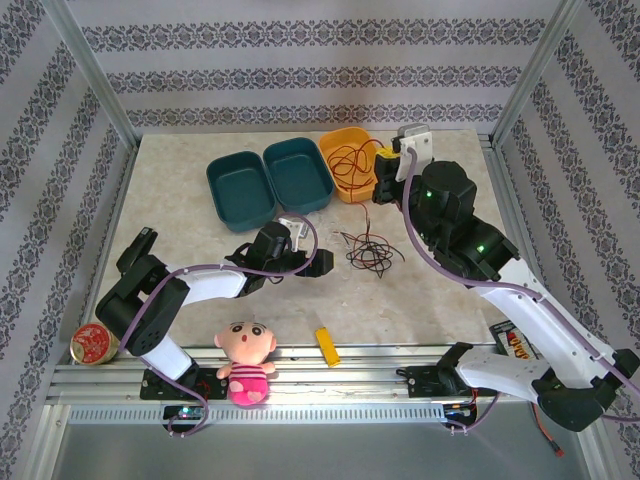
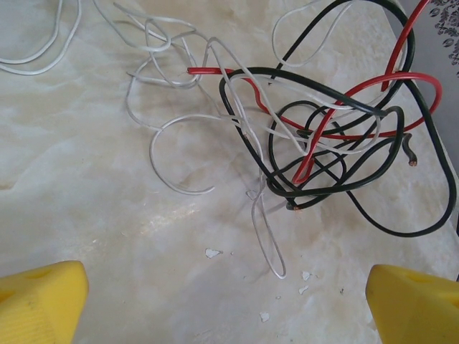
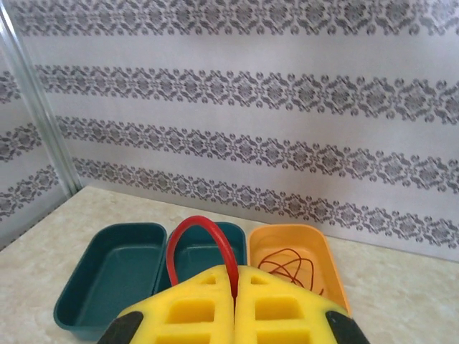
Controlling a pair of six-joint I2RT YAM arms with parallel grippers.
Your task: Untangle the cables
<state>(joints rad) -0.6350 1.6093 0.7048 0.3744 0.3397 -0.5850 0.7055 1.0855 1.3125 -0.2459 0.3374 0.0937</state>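
The cables (image 1: 368, 250) lie as a loose tangle of red, black and white wires on the marble table, right of centre. My left gripper (image 1: 328, 262) sits just left of them, low over the table. In the left wrist view its yellow fingers (image 2: 39, 301) stand wide apart and the tangle (image 2: 323, 136) lies ahead, untouched; the gripper (image 2: 226, 308) is open. My right gripper (image 1: 385, 158) hovers at the orange tray (image 1: 372, 190). Its yellow jaws (image 3: 235, 287) are shut on a red cable (image 3: 193, 228) that loops out above them. More red cable (image 3: 287, 264) lies coiled in the orange tray (image 3: 331, 276).
Two dark teal trays (image 1: 240, 188) (image 1: 298, 175) stand left of the orange one at the back. Near the front edge are a doll (image 1: 245, 362), a small yellow block (image 1: 327, 346) and a round tin (image 1: 93, 343). Aluminium frame posts and patterned walls enclose the table.
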